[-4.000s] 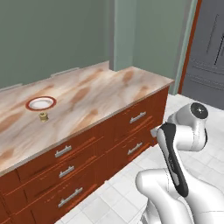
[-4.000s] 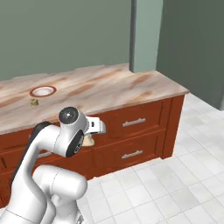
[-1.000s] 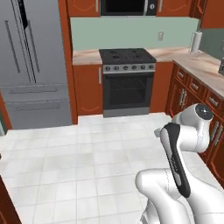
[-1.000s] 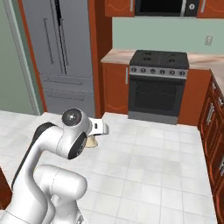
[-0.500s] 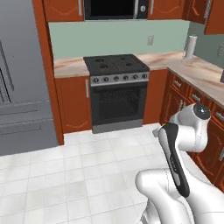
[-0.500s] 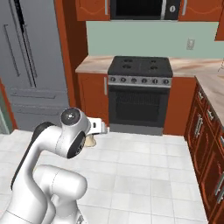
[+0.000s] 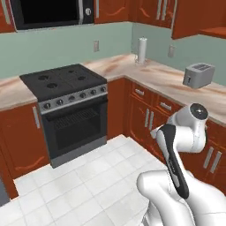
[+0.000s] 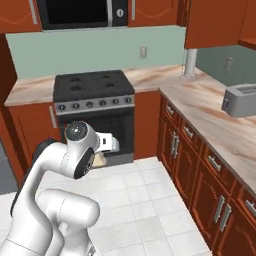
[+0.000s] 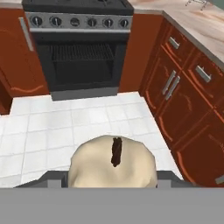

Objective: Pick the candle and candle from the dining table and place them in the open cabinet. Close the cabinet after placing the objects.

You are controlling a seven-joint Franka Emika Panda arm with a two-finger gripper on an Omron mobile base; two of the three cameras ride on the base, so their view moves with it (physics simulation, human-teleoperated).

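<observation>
Now, step in hand: carrying one candle [image 9: 112,168] across the kitchen toward the cabinet; judged from the scene, the placing is not yet begun.
Candle: pale cream, rounded, with a dark wick on top; it sits low in the hand view, right at the gripper [image 9: 112,181], and shows as a cream lump under the wrist in the right base view.
Gripper: pinched on the candle, fingers pressed to its sides; the tips themselves are mostly hidden by it.
Arm: folded close to the body, hand held low and facing the stove [image 7: 66,106].
Where the goal lies: a reddish-brown wall cabinet [image 8: 216,22] hangs above the corner counter [image 8: 220,120], its door looking swung outward; whether this is the open one I cannot tell for sure.
How to do it well: keep the grip firm and the hand level while the base drives, since a small round candle could roll out of a loose pinch. Stop square to the open cabinet before raising the arm, then lift well clear of the counter edge and the toaster [image 7: 198,75].
Watch for: the door edge on the way in; approach from the open side.
Containers: only a small part of the shelf is visible from here, so what the cabinet holds cannot be told.
Second candle: nowhere in sight; it is presumably a later trip.
</observation>
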